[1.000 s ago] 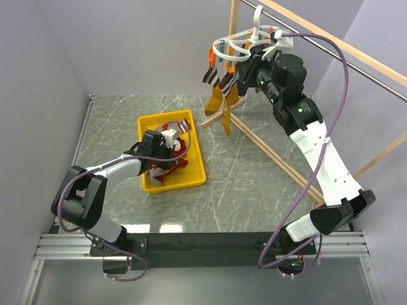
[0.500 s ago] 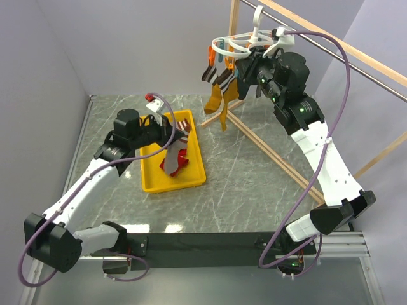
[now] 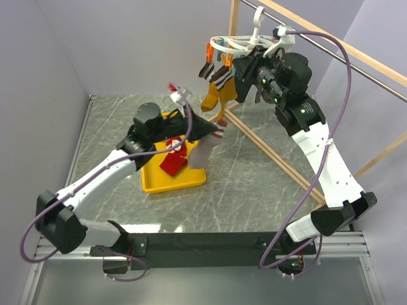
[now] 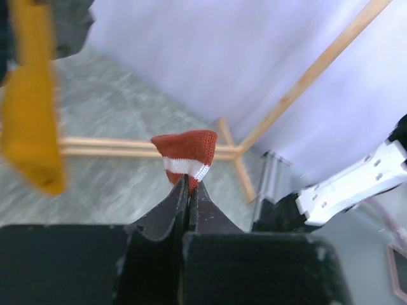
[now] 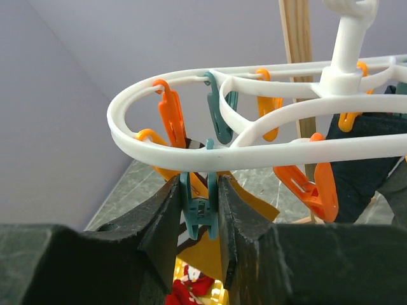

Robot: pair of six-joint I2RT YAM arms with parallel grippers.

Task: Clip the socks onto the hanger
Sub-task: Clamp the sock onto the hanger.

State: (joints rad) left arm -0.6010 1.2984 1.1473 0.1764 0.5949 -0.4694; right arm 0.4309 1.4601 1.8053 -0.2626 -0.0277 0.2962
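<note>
The white oval hanger (image 3: 236,43) hangs by its hook from the metal rod, with orange and teal clips; it also shows in the right wrist view (image 5: 210,152). A mustard sock (image 3: 216,96) and a striped-cuff sock hang clipped under it. My right gripper (image 3: 240,71) is shut on a teal clip (image 5: 199,204) under the ring's near edge. My left gripper (image 3: 211,130) is shut on a pale sock (image 3: 202,151) by its red, white-striped cuff (image 4: 188,154), held in the air left of and below the hanger.
A yellow tray (image 3: 156,184) on the marble table holds a red sock (image 3: 172,162). The wooden frame's base bars (image 3: 267,152) cross the table on the right, and its metal rod (image 3: 356,67) runs overhead. A dark navy sock (image 5: 356,165) hangs on the hanger's far side.
My left arm has lifted the sock out of the yellow tray and carried it up and right towards the hanger. My right gripper has stayed on the teal clip.
</note>
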